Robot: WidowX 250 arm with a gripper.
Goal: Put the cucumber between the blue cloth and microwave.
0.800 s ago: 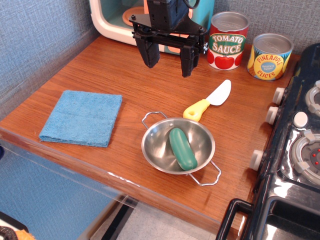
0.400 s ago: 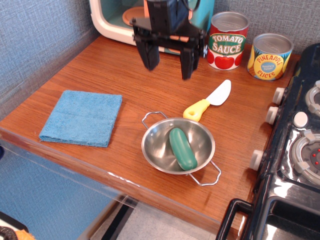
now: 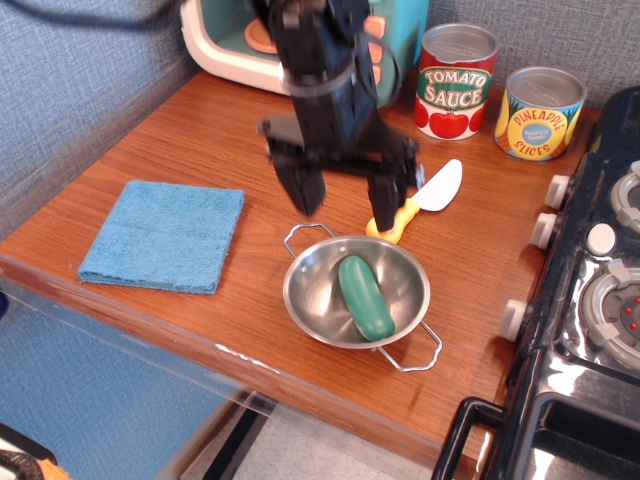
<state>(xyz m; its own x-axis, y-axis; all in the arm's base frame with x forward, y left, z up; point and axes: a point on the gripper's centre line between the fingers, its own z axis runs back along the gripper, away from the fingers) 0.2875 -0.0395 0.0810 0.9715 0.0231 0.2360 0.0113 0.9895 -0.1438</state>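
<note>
Item: gripper (image 3: 346, 205), fingers spread wide, holding nothing.
Below it, toward us: cucumber (image 3: 364, 296), lying in steel bowl (image 3: 307, 297).
Far left of it: blue cloth (image 3: 164, 234). Behind it: microwave (image 3: 235, 40).
Just right of it: knife (image 3: 418, 201) (near one fingertip).
Risks we judge: fingers striking bowl rim on descent; smooth cucumber slipping from pinch; bowl dragged along; knife nudged.

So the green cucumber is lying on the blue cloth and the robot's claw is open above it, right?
Not quite. The cucumber is lying in the steel bowl, not on the blue cloth, which sits bare off to one side. The rest is right: the claw is open above it. The observation.image view shows this.
</note>
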